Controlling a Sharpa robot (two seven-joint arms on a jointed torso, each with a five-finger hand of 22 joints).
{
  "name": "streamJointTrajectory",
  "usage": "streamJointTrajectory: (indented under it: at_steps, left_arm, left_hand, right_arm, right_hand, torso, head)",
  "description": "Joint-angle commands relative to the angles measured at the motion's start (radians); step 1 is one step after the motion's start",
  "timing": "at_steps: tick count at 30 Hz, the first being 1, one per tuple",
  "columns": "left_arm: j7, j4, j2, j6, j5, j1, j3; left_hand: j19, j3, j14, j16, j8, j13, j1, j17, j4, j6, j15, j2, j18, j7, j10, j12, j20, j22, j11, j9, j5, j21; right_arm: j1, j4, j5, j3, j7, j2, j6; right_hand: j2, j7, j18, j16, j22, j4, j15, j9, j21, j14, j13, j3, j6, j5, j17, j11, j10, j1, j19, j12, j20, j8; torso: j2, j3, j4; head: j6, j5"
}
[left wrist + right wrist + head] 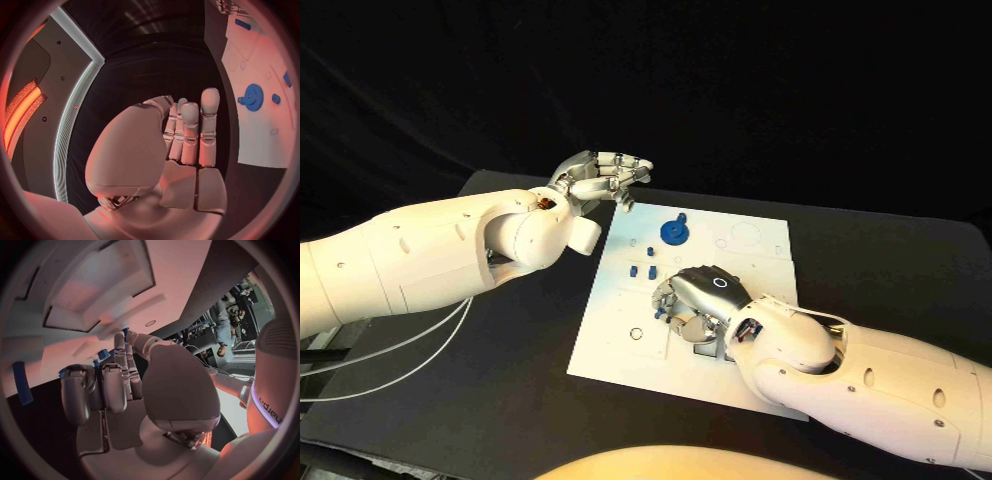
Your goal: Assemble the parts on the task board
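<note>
The white task board [750, 236] lies in the middle of the black table. A blue gear [674, 232] [252, 96] stands near its far edge, and several small blue pegs [642, 258] stand just nearer than it. My right hand [704, 296] [125, 385] hovers palm down over the board's near middle, its fingers curled toward the plate. Blue bits [101, 356] show at its fingertips, and I cannot tell whether any is held. My left hand [596, 178] [182, 134] hovers by the board's far left corner, holding nothing.
White cables [390, 350] hang under my left arm at the table's left side. Bare black table [891, 262] lies to the right of the board. A blue strip [23, 385] lies by the board's edge beyond my right hand.
</note>
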Motion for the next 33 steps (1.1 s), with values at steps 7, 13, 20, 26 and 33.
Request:
streamJointTrajectory:
  at_steps: [7, 13, 20, 26, 33]
  left_arm:
    - [0.001, 0.003, 0.000, 0.007, 0.005, 0.002, 0.001]
    - [0.000, 0.003, -0.001, 0.007, 0.005, 0.002, 0.001]
    - [-0.003, 0.003, -0.001, 0.008, 0.005, 0.002, 0.001]
    - [-0.004, 0.002, -0.001, 0.009, 0.005, 0.002, 0.001]
    - [-0.005, 0.000, -0.002, 0.009, 0.005, 0.002, 0.001]
  left_hand:
    - [-0.007, 0.008, -0.008, -0.005, -0.002, 0.001, -0.005, -0.001, 0.000, -0.003, 0.000, -0.007, 0.008, 0.002, -0.007, 0.006, 0.000, -0.001, 0.002, 0.001, 0.004, -0.004]
    - [-0.007, 0.008, -0.008, -0.005, -0.002, 0.001, -0.005, -0.001, 0.000, -0.003, 0.000, -0.007, 0.008, 0.002, -0.007, 0.006, 0.000, -0.001, 0.002, 0.001, 0.004, -0.004]
    - [-0.007, 0.008, -0.008, -0.005, -0.002, 0.001, -0.005, -0.001, 0.000, -0.003, 0.000, -0.007, 0.008, 0.002, -0.007, 0.006, 0.000, -0.001, 0.002, 0.001, 0.004, -0.004]
    - [-0.007, 0.010, -0.009, -0.005, -0.002, 0.002, -0.008, -0.003, 0.000, -0.003, 0.001, -0.007, 0.008, 0.002, -0.009, 0.007, 0.001, -0.002, 0.002, 0.002, 0.004, -0.006]
    - [-0.007, 0.010, -0.009, -0.005, -0.002, 0.002, -0.008, -0.003, 0.000, -0.003, 0.001, -0.007, 0.008, 0.002, -0.009, 0.007, 0.001, -0.002, 0.002, 0.002, 0.004, -0.006]
  right_arm:
    - [-0.003, -0.010, -0.010, -0.006, -0.009, 0.012, 0.048]
    - [-0.003, -0.012, -0.010, -0.006, -0.009, 0.011, 0.045]
    - [-0.003, -0.012, -0.011, -0.007, -0.008, 0.005, 0.014]
    - [-0.003, 0.000, -0.026, -0.007, -0.008, -0.008, -0.033]
    - [0.007, 0.050, -0.033, -0.002, -0.018, -0.059, -0.087]
  right_hand:
    - [-0.007, 0.002, -0.003, 0.003, 0.200, 0.004, 0.001, -0.002, -0.011, 0.040, -0.002, -0.007, -0.005, 0.003, -0.002, 0.012, -0.005, -0.024, 0.052, -0.013, -0.002, -0.006]
    - [-0.016, 0.007, -0.003, 0.003, 0.198, 0.009, 0.005, -0.006, -0.015, 0.039, -0.003, -0.010, -0.016, 0.001, -0.003, 0.016, -0.012, -0.037, 0.051, -0.023, 0.001, -0.014]
    - [-0.045, 0.042, 0.006, -0.001, 0.175, 0.021, 0.028, -0.031, -0.056, 0.035, -0.015, -0.013, -0.093, -0.003, -0.015, 0.045, -0.074, -0.062, 0.030, -0.062, 0.016, -0.064]
    - [-0.069, 0.045, 0.024, -0.019, 0.132, 0.021, 0.040, -0.051, -0.131, 0.023, -0.028, -0.034, -0.147, -0.012, -0.052, 0.058, -0.140, -0.071, -0.007, -0.071, 0.032, -0.101]
    - [-0.072, 0.029, 0.028, -0.019, 0.123, 0.021, 0.034, -0.053, -0.147, 0.023, -0.030, -0.061, -0.142, -0.003, -0.053, 0.049, -0.158, -0.070, -0.012, -0.062, 0.031, -0.099]
  torso:
    - [0.001, -0.0004, 0.0012]
    - [0.000, -0.0005, 0.0001]
    - [0.000, 0.0000, -0.0002]
    - [0.000, 0.0008, 0.0007]
    - [-0.001, 0.0006, -0.0006]
  head:
    - [-0.001, -0.002]
    - [-0.003, -0.001]
    - [-0.002, -0.002]
    - [0.001, -0.003]
    - [0.006, -0.007]
